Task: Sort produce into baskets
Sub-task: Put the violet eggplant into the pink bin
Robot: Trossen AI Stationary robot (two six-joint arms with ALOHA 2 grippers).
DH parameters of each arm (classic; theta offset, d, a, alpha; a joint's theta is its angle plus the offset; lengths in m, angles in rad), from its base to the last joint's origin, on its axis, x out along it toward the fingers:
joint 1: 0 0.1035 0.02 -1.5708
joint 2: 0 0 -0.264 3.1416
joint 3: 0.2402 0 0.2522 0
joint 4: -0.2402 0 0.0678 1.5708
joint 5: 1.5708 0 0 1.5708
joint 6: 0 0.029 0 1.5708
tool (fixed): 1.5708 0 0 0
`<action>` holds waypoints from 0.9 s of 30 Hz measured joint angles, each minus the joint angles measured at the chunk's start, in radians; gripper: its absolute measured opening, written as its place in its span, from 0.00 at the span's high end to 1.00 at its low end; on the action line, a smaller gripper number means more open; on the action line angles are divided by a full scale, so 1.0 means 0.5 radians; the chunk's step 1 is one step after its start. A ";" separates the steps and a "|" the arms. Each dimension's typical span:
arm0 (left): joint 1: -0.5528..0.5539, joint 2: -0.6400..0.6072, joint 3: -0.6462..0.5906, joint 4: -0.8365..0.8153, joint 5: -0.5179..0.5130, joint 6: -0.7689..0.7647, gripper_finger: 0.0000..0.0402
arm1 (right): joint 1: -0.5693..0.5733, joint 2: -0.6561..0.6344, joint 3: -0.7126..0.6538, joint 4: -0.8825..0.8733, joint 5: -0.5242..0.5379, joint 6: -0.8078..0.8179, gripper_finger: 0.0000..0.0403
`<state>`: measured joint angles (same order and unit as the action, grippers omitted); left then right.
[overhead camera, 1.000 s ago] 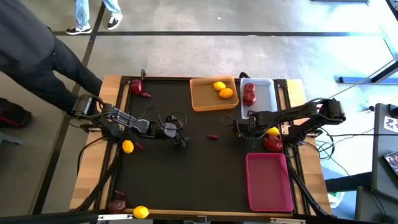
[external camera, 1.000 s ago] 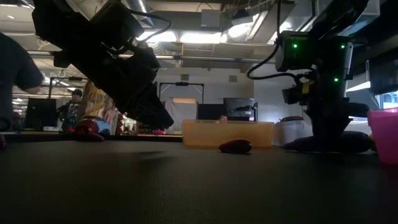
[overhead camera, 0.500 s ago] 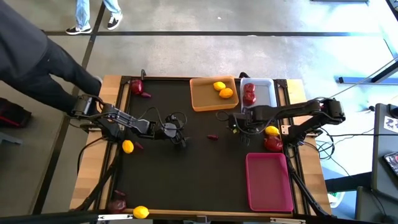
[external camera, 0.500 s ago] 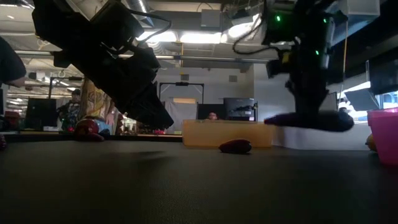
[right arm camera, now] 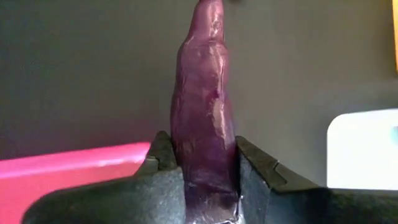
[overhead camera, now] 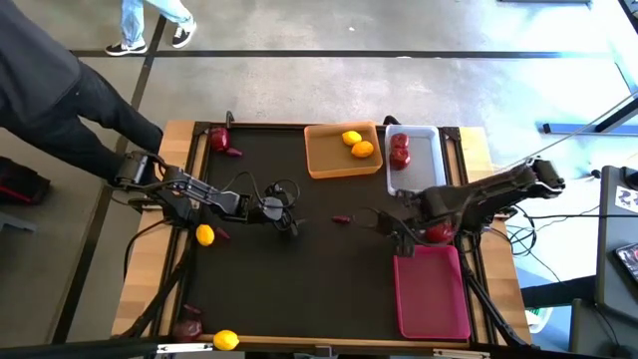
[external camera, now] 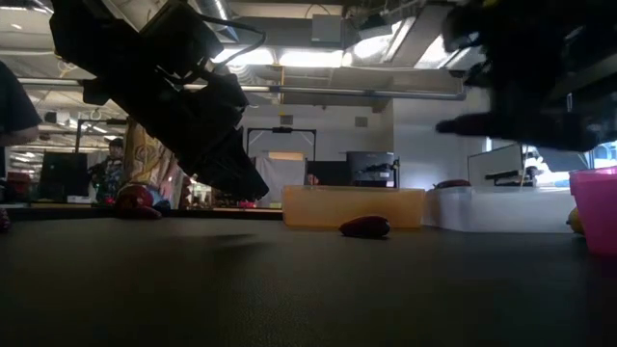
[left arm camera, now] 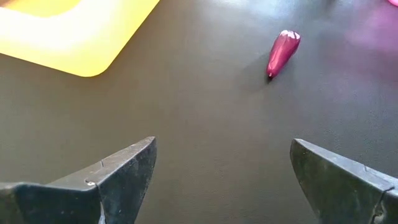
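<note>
The right end effector point(right arm camera: 205, 180) is clamped on a dark purple elongated piece point(right arm camera: 204, 106), which stands out lengthwise past the fingers point(right arm camera: 264, 171). In the high view this end effector point(overhead camera: 397, 227) sits raised over the table's black mat point(overhead camera: 299, 289), just beside the near corner of the magenta-pink basket point(overhead camera: 432, 294), with a red apple point(overhead camera: 440, 232) close by. Beyond it, the white basket point(overhead camera: 423, 160) holds red apples point(overhead camera: 400, 151), and the orange basket point(overhead camera: 334, 160) holds a lemon point(overhead camera: 351, 138) and an orange-tinted citrus point(overhead camera: 363, 150).

The left end effector point(left arm camera: 217, 180) hangs over the mat with its fingers point(left arm camera: 127, 174) wide apart and nothing between them; a small purple piece point(left arm camera: 283, 51) lies ahead of it on the mat. Near the left arm lie a lemon on the mat edge point(overhead camera: 204, 235), another lemon point(overhead camera: 226, 340) at the front edge, and a red apple at the back corner point(overhead camera: 219, 139).

A person in dark clothing point(overhead camera: 50, 90) stands beside the table.
</note>
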<state>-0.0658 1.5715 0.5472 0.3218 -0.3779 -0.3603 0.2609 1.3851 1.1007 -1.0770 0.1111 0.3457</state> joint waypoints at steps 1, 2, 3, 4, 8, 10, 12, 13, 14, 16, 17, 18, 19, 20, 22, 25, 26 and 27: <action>-0.001 0.000 0.000 0.000 0.000 -0.002 0.09 | 0.048 -0.026 0.000 -0.025 0.000 0.067 0.84; -0.001 0.000 0.000 -0.001 0.000 -0.007 0.09 | 0.100 -0.051 0.000 -0.047 0.000 0.130 0.84; -0.001 0.000 0.000 -0.001 0.000 -0.008 0.09 | 0.153 -0.076 0.000 -0.066 0.000 0.191 0.84; -0.001 0.000 0.000 -0.002 0.000 -0.008 0.09 | 0.207 -0.099 0.000 -0.083 0.000 0.251 0.84; -0.001 0.000 0.000 -0.003 0.000 -0.008 0.09 | 0.415 -0.164 0.001 -0.095 0.000 0.481 0.84; 0.000 0.000 0.000 -0.004 0.000 -0.009 0.09 | 0.514 -0.170 0.001 -0.099 0.004 0.596 0.84; -0.001 0.000 0.000 -0.004 0.000 -0.010 0.09 | 0.611 -0.170 0.000 -0.098 0.020 0.710 0.84; -0.001 0.000 0.000 -0.004 0.000 -0.010 0.09 | 0.658 -0.171 -0.007 -0.092 0.020 0.765 0.84; -0.001 0.000 0.000 -0.004 0.000 -0.010 0.09 | 0.700 -0.171 -0.022 -0.092 0.020 0.819 0.84; 0.000 0.000 0.000 -0.004 0.000 -0.011 0.09 | 0.783 -0.171 -0.070 -0.098 0.020 0.916 0.84; -0.001 0.000 0.000 -0.004 0.000 -0.011 0.09 | 0.824 -0.171 -0.097 -0.100 0.020 0.963 0.84; 0.000 0.000 0.000 -0.004 0.000 -0.011 0.09 | 0.865 -0.171 -0.123 -0.103 0.020 1.006 0.84; -0.001 0.000 0.000 -0.004 0.000 -0.011 0.09 | 0.902 -0.171 -0.153 -0.100 0.021 1.047 0.84; -0.001 0.000 0.000 -0.003 0.000 -0.012 0.09 | 0.931 -0.171 -0.182 -0.097 0.021 1.087 0.84; -0.001 0.000 0.000 -0.003 0.000 -0.016 0.09 | 0.975 -0.171 -0.247 -0.095 0.021 1.156 0.84; -0.001 0.000 0.000 -0.004 0.000 -0.011 0.09 | 1.014 -0.171 -0.335 -0.095 0.063 1.235 0.84; -0.001 0.000 0.000 -0.003 0.000 -0.010 0.09 | 1.019 -0.171 -0.361 -0.090 0.076 1.241 0.84; -0.001 0.000 0.000 -0.003 0.000 -0.010 0.09 | 1.026 -0.171 -0.385 -0.082 0.084 1.243 0.84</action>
<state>-0.0662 1.5715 0.5472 0.3202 -0.3779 -0.3653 0.7741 1.2999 0.9082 -1.1179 0.1532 0.9673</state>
